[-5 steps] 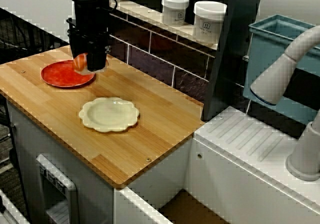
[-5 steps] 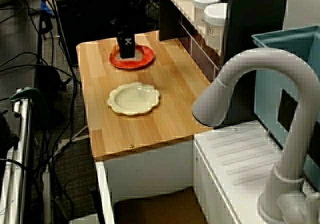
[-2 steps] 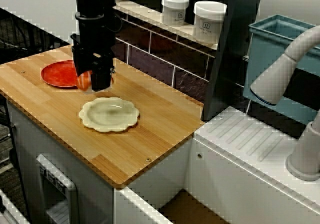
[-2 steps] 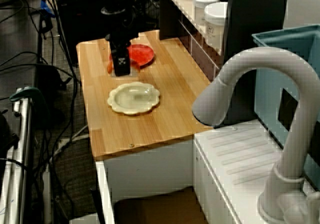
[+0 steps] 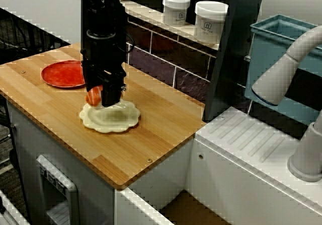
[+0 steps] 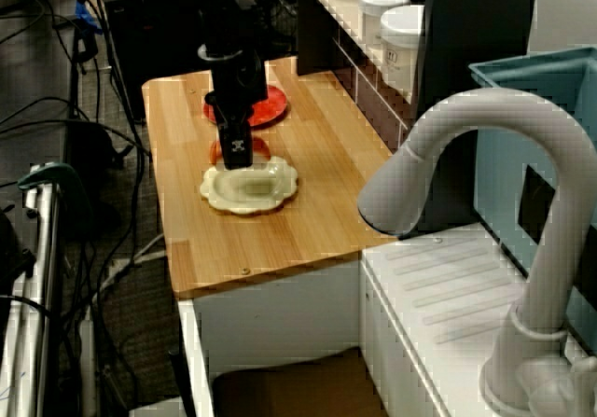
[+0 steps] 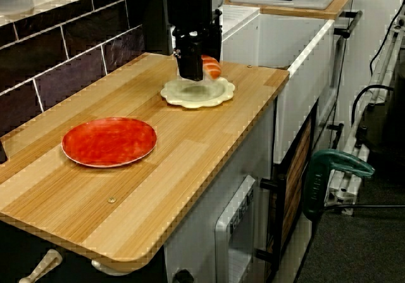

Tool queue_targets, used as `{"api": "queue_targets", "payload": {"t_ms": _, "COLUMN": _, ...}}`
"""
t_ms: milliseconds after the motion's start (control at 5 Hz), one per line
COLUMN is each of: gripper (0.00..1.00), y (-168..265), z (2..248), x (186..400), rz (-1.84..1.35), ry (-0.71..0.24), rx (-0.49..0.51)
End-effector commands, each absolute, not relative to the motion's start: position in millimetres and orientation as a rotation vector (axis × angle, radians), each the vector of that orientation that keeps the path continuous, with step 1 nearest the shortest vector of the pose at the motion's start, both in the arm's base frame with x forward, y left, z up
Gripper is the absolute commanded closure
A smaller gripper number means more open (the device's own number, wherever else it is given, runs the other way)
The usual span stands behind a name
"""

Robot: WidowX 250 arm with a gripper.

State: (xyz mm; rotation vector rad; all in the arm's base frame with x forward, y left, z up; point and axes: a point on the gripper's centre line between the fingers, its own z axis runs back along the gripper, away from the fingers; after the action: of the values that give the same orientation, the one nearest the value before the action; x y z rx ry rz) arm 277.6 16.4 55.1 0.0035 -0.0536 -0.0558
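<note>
On the wooden counter (image 5: 166, 114), left of centre, a red plate (image 5: 60, 74) lies upper left of a cream scalloped plate (image 5: 123, 123). The black gripper (image 5: 105, 101) hides that plate's back rim and pinches a small orange-red piece (image 5: 92, 96) there, mostly covered.

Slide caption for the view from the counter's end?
Black gripper holds an orange-red object above the cream scalloped plate.

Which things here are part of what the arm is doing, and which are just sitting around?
In use: gripper, shut on the orange-red piece; cream scalloped plate beneath it.
Lying about: red plate, two white jars, grey faucet.
</note>
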Motion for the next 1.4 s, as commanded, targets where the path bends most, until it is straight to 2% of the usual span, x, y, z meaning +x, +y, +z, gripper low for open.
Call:
{"api": "queue_targets", "payload": {"t_ms": 0, "gripper": 0.71, "y": 23, "z": 56, "x": 276, "rz": -0.047, "ry": -0.062, "rx": 0.014}}
{"api": "queue_targets", "payload": {"t_ms": 200, "gripper": 0.00, "y": 29, "z": 57, "x": 274, "rz": -0.024, "ry": -0.052, "rx": 0.007}}
{"api": "queue_targets", "payload": {"t_ms": 800, "gripper": 0.00, "y": 43, "z": 69, "x": 267, "rz": -0.025, "ry": -0.053, "rx": -0.020}}
{"api": "queue_targets", "payload": {"t_ms": 1200, "gripper": 0.00, "y": 43, "z": 63, "x": 261, "rz": -0.023, "ry": -0.054, "rx": -0.017}}
